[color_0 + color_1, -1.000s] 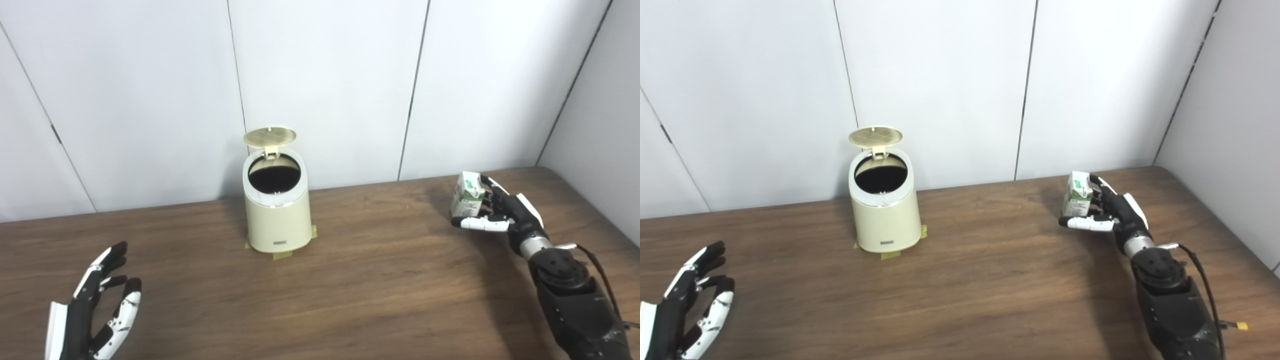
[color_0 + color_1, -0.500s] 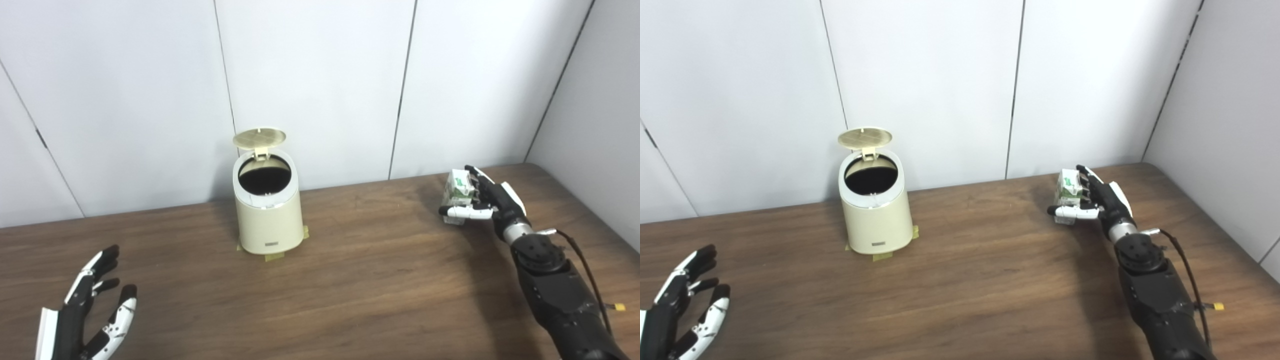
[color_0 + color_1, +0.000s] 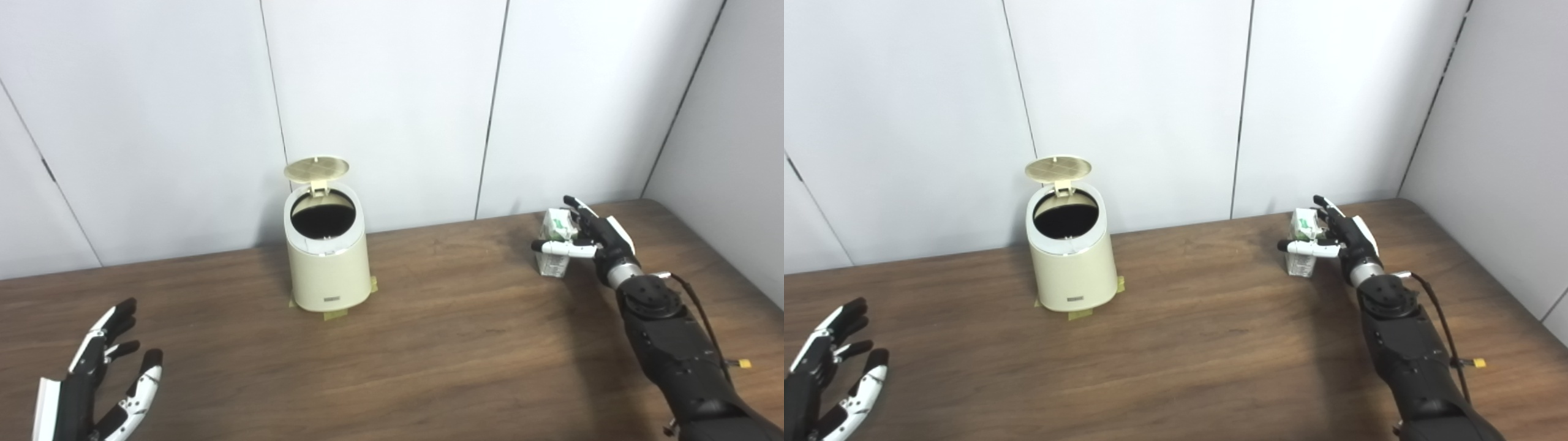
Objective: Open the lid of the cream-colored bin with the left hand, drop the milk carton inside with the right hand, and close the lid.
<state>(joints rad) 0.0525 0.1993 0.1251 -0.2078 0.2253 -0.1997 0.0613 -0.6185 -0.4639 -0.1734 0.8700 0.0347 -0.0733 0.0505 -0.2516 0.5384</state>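
Note:
The cream-colored bin stands at the back centre of the table, its round lid tipped up and the dark opening showing. The white and green milk carton stands upright on the table at the right. My right hand is cupped around it: the thumb lies across its front and the outstretched fingers are behind it, not curled tight. My left hand is open, fingers spread, low at the near left, far from the bin.
Yellow tape tabs stick out under the bin's base. The wooden table runs to an edge on the right, where a wall panel angles in. White wall panels stand close behind the bin.
The camera has shifted a little. My right hand has gone forward around the carton, its thumb rising from the carton's base to its middle. My left hand has stayed still.

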